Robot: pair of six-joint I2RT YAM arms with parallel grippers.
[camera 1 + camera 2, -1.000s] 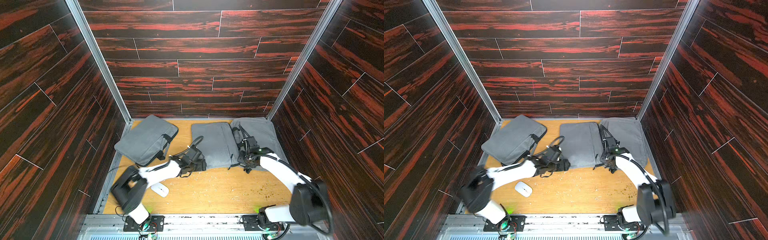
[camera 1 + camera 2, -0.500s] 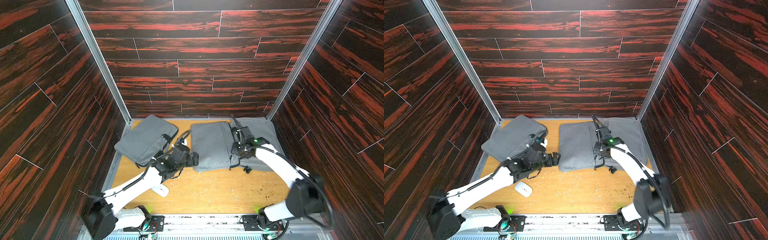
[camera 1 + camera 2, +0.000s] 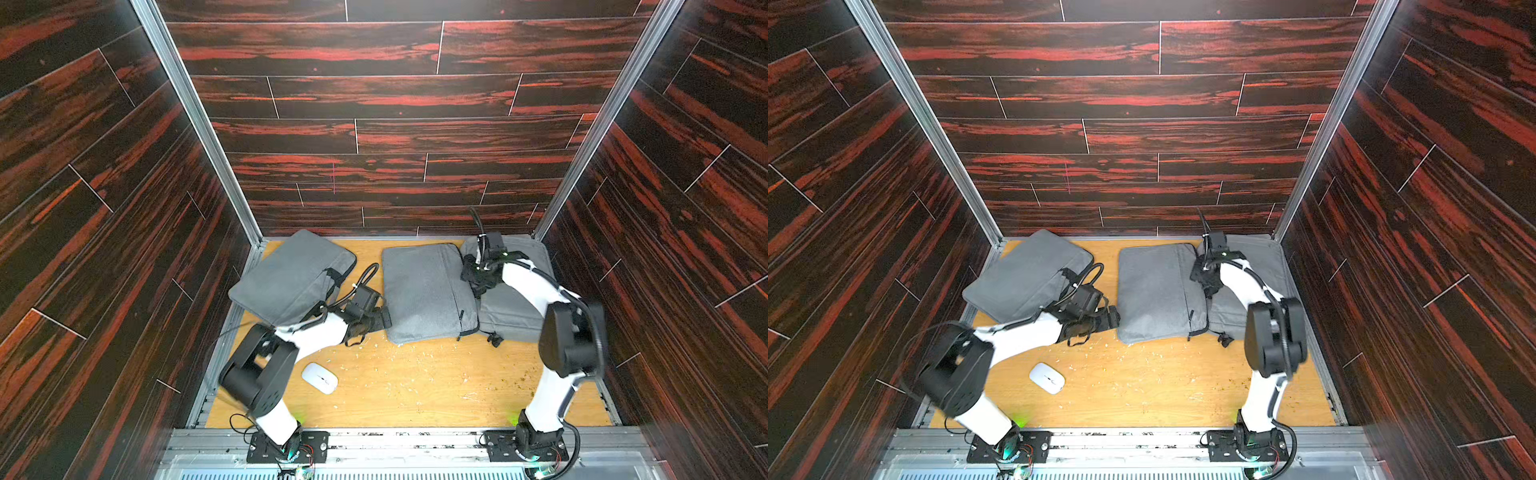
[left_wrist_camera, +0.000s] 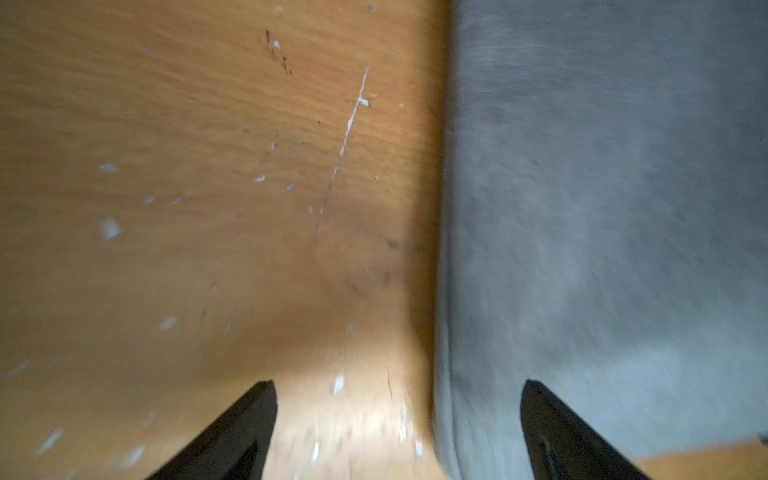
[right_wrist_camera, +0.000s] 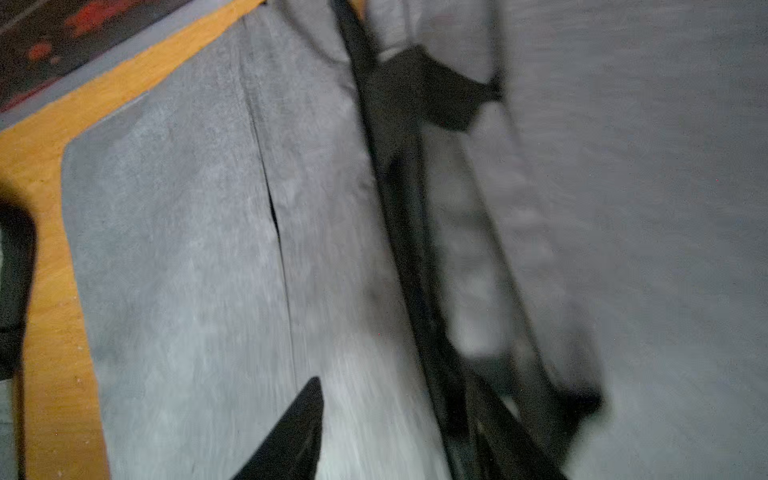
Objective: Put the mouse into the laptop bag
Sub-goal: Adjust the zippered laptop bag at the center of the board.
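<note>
The white mouse lies on the wooden floor near the front left, with no gripper touching it. The grey laptop bag lies flat in the middle at the back. My left gripper stands open at the bag's left edge, one finger over the wood and one over the fabric. My right gripper hangs over the bag's right edge by its black handle. Its jaws are apart with only fabric between them.
A second grey bag lies at the back left, close behind the left arm. A third one lies at the back right, partly under the right arm. Dark wood-pattern walls close in three sides. White specks litter the floor.
My right gripper has moved toward the back along the bag's right edge. The left gripper drew back slightly from the bag's left edge and opened wider.
</note>
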